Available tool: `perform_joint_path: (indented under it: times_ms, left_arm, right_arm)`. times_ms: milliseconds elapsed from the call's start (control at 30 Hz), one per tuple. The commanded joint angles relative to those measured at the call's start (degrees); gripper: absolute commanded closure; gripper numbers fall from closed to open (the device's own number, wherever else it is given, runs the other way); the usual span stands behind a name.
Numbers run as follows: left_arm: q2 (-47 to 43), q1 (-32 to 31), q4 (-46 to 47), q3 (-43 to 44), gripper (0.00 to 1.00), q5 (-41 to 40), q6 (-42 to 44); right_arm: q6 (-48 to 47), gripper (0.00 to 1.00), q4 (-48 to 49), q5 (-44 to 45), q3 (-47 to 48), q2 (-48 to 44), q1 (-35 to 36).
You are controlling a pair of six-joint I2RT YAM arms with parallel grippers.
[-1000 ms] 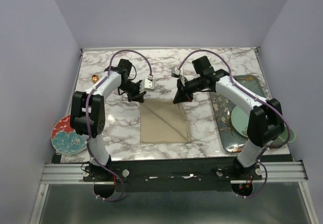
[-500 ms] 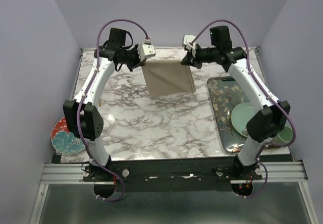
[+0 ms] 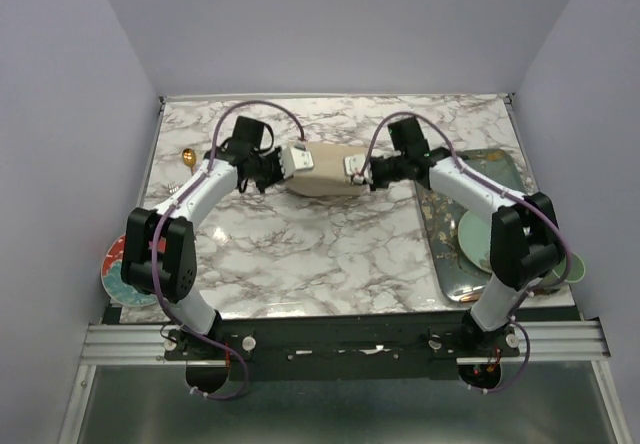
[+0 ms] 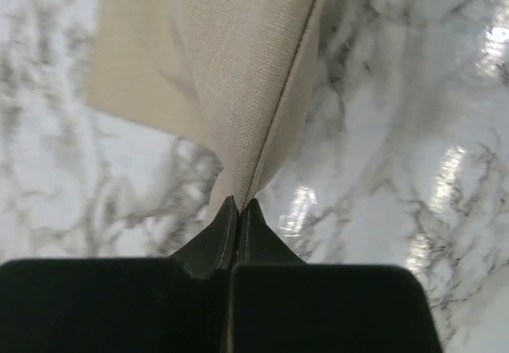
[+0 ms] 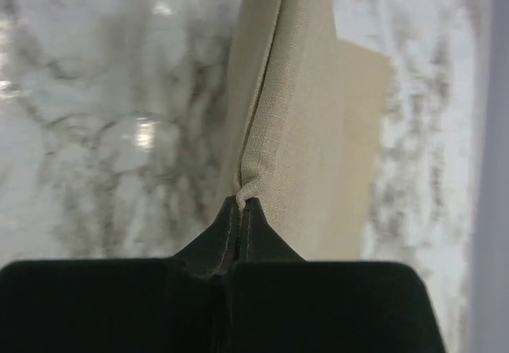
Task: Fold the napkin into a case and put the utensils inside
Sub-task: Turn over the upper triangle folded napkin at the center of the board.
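Left tool (image 4: pixel 238 207) pinched on beige napkin (image 4: pixel 238 75) corner above marble tabletop (image 4: pixel 398 130).

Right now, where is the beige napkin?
In the top view, the napkin is held between the left end effector and right end effector, over the far middle of the table.

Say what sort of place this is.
Probably a robot test cell staged as a dining table: two arms bolted at a marble-patterned tabletop, plain walls around it, a green plate on a tray.
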Motion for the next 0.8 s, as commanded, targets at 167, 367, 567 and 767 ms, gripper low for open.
perform_joint_path:
  times_ms: [167,367,567,767]
  left_arm:
    - [-9.9,-2.6,2.7,-22.8,1.0,-6.3,0.2]
    - [-13.5,-3.1,1.6,-28.1,1.0,-6.0,-0.7]
    - [-16.0,-4.3,-0.3,-32.7,1.0,-4.9,0.9]
    - [-19.1,-4.6,-8.2,-33.9,0.55,-1.4,5.0]
  right_arm:
    - [-3.3,0.99,5.2,3.9,-21.1,-9.2,9.4]
    - [-2.4,0.99,5.2,5.6,-24.7,-10.5,13.1]
    - [-0.1,1.0,4.8,6.5,-26.2,-11.1,16.1]
    - [5.7,0.26,3.5,6.3,-26.1,-13.9,18.1]
